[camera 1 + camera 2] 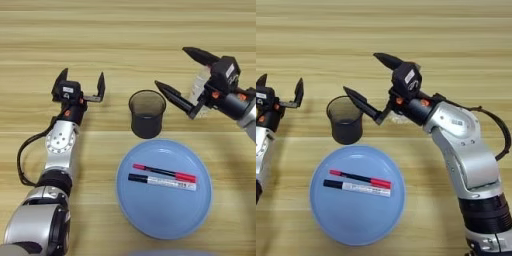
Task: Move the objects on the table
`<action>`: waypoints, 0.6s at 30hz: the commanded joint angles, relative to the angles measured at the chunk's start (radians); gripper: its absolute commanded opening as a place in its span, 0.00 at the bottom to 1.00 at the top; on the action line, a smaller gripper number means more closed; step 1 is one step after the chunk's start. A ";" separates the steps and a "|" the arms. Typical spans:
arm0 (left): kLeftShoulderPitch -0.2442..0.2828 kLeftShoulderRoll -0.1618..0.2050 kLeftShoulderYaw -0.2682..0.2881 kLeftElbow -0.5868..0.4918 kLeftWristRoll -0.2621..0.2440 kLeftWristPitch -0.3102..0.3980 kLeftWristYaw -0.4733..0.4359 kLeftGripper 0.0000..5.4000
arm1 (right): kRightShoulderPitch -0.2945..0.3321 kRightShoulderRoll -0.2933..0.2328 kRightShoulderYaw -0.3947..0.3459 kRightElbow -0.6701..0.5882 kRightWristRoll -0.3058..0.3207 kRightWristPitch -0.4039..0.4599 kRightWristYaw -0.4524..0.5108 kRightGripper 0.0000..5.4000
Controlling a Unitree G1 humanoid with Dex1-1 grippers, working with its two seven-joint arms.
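Bottle sits below the spread right gripper, maybe ready for pinching; left gripper waits spread too.

Dark see-through cup stands upright on the wooden table. Just in front of the cup lie the black pen with red ends and the white black-capped marker, side by side. The clear bottle sits right of the cup, mostly hidden.

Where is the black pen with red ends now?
The black pen with red ends lies on the blue plate, just behind the white marker, near the dark cup.
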State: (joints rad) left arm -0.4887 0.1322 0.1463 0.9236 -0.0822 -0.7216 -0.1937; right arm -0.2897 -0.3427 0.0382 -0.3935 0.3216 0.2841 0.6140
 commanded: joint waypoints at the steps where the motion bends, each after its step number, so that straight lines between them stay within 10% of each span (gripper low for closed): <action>1: -0.014 0.005 0.000 0.011 0.002 -0.010 -0.003 1.00 | -0.039 0.008 -0.036 0.020 -0.036 0.018 -0.090 1.00; 18: -0.012 0.003 0.002 0.010 0.002 -0.011 -0.003 1.00 | -0.117 0.052 -0.096 0.239 -0.120 0.023 -0.315 1.00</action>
State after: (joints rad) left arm -0.4888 0.1322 0.1501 0.9246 -0.0821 -0.7246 -0.1939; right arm -0.3820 -0.2987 -0.0482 -0.1876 0.2070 0.3029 0.3095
